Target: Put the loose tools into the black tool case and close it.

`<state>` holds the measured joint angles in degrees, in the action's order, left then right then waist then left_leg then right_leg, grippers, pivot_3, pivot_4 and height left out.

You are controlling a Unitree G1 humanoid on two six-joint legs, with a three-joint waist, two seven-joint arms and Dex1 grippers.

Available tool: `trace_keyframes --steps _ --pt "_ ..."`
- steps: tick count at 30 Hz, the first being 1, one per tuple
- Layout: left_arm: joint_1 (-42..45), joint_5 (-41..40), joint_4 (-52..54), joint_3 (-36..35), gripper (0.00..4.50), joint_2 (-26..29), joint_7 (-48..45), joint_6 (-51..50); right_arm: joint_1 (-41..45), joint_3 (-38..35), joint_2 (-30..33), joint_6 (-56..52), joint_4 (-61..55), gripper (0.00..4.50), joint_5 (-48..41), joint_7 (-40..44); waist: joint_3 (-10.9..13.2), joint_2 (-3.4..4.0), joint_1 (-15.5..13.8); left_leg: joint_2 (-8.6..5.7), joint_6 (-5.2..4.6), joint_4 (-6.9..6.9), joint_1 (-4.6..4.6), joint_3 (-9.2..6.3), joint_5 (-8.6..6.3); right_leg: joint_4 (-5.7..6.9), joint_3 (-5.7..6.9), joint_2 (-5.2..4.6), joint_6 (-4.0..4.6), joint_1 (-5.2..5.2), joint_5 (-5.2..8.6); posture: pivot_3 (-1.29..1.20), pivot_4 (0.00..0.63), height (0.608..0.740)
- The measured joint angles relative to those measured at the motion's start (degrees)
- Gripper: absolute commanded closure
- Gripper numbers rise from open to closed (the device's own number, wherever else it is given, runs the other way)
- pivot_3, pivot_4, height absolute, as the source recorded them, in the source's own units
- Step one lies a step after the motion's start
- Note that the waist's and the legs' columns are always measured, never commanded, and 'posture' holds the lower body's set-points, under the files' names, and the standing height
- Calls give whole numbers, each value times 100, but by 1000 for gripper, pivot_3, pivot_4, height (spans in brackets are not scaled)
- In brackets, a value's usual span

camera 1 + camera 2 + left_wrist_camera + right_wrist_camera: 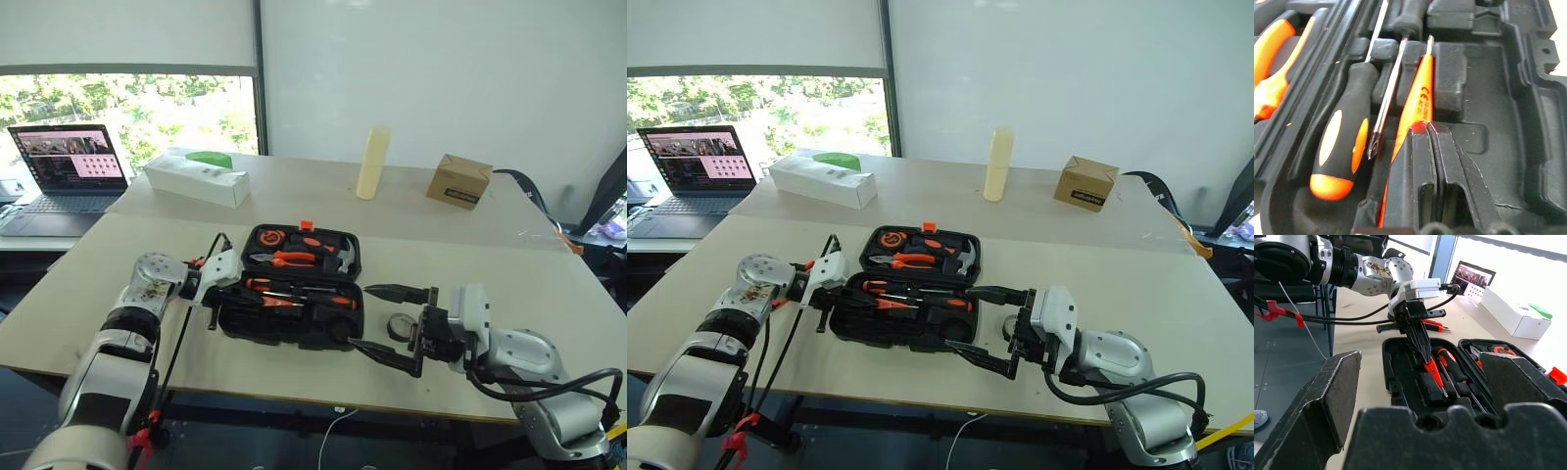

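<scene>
The black tool case (286, 339) lies open on the table, its lid part holding orange pliers, a hammer and a tape measure. My left gripper (1426, 126) is shut, its tips down in the case's near half, resting on the small slim orange tool (1419, 88). Next to that tool, a screwdriver (1339, 147) with an orange-and-black handle sits in its slot. Another orange-and-black tool (1434, 324) lies on the table beyond the left gripper. My right gripper (362, 316) hovers open at the case's right end. The grey tape roll (400, 326) lies on the table beside it.
At the back stand a cream cylinder (372, 164), a brown cardboard box (458, 181) and a long white box (196, 179) with a green thing on it. A laptop (69, 166) sits far left. The table's front edge (294, 399) runs close below the case.
</scene>
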<state>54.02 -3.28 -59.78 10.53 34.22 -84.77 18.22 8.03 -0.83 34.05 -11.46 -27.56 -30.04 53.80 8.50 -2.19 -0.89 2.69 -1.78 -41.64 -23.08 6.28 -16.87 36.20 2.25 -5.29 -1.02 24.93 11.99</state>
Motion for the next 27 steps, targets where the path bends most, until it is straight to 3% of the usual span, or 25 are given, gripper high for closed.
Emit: trace_keyframes --steps 11,22,27 --pt "-1 -152 33 -397 4404 -163 -148 -173 -38 0 1 -1 -3 0 -11 0 0 0 22 1 -3 -1 -6 1 -2 -9 0 2 -1 3 -2 0 150 740" --pt "-7 249 -15 -279 4404 -116 74 63 -39 0 1 -2 -4 0 -11 -9 0 0 24 1 -6 -2 -5 3 -3 -10 -1 2 -1 2 -2 0 150 740" --pt "-64 499 25 -210 4404 -63 651 1 -39 1 1 -2 -3 0 -9 -16 -1 1 30 2 -7 -1 24 2 -4 -9 -3 1 -1 -24 -2 0 150 740"
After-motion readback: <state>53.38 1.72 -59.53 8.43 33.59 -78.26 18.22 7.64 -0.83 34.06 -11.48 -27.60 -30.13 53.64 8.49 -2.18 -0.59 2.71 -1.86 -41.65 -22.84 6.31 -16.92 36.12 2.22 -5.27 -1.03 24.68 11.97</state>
